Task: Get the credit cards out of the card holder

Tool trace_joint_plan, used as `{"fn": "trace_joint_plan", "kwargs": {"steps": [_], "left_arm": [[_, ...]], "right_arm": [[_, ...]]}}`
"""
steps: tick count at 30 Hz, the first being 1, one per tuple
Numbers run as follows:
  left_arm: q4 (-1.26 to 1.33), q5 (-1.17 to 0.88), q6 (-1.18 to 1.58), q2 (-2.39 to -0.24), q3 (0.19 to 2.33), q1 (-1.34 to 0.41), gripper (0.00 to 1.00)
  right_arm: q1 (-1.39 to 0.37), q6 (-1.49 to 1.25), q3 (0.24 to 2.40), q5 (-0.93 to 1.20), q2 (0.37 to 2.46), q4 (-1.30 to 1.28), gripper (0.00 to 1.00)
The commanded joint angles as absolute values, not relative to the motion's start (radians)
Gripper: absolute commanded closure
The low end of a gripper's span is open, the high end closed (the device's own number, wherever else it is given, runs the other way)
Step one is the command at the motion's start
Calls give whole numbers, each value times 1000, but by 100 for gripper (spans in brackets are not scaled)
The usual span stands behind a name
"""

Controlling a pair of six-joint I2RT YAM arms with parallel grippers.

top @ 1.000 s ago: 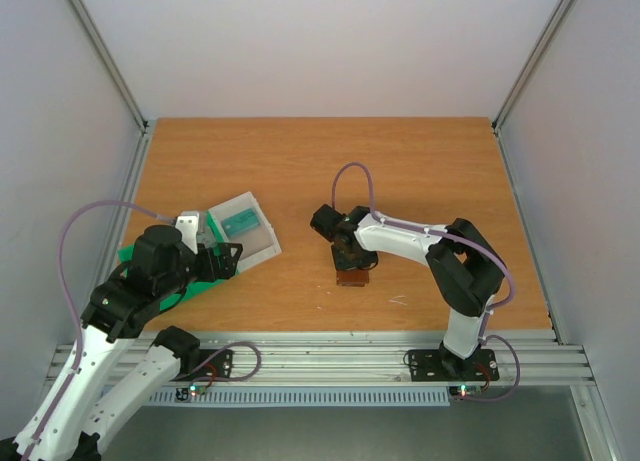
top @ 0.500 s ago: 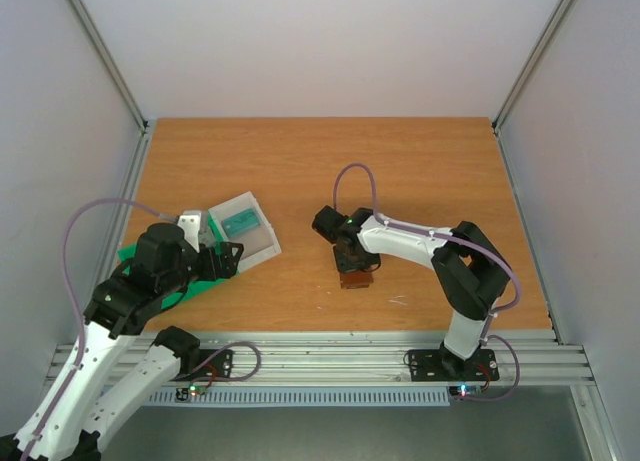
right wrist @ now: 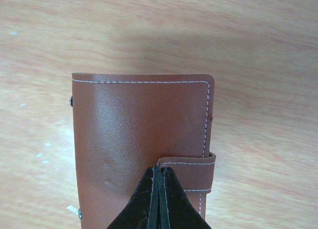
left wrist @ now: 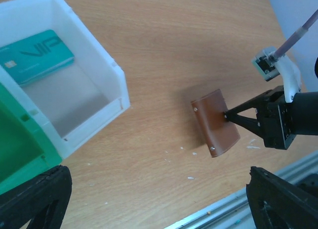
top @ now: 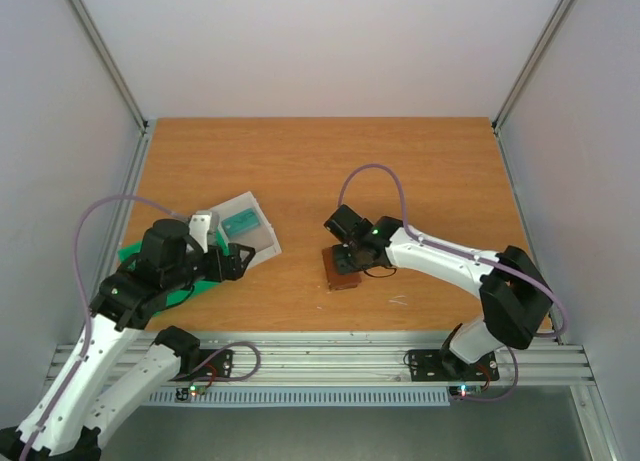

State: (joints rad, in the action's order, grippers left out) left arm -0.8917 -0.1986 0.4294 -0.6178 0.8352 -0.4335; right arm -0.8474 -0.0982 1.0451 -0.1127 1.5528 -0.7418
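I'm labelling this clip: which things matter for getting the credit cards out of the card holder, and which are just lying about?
Job: brown card holder, closed; right gripper, shut at its strap; teal card, perhaps already taken out.
Lying about: white box holding that card; green tray.

This is a robotics lab, a purpose-built test cell. Plain pale wall panels set in aluminium posts box in a wooden worktop to the left, right and far side of the fingers, well apart from them. On the near side of the fingers, slotted aluminium rails carry the bolted bases of the left arm and right arm, both white and black, with lilac cables looping off them and small indicator lights glowing at the bases.
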Motion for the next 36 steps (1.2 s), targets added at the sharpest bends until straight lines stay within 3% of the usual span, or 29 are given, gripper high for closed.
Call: {"fn": "trace_joint_plan", "kwargs": {"steps": [1,11,16,23,30,36], "left_arm": [[-774,-377,504,-677,795,-436,5],[-453,-578,767,-840,668,-437,19],[-283,-599,882,-880,613,-439,20],[-234,-571,915,-951,606,-461,20],[-208,-558,936,-1001,612,-507,28],[-209,-556,943,-1000,600,-515,48]], "right_arm": [[-856,-125,1016,44,1470,-640,99],[-857,-227,997,232,1341,-527,99],[-865,-259,1029,288,1330,-489,99],[-879,-295,1049,350,1328,-431,99],[-895,-304,1043,364,1337,-408,99],[-894,-308,1022,350,1327,-411,99]]}}
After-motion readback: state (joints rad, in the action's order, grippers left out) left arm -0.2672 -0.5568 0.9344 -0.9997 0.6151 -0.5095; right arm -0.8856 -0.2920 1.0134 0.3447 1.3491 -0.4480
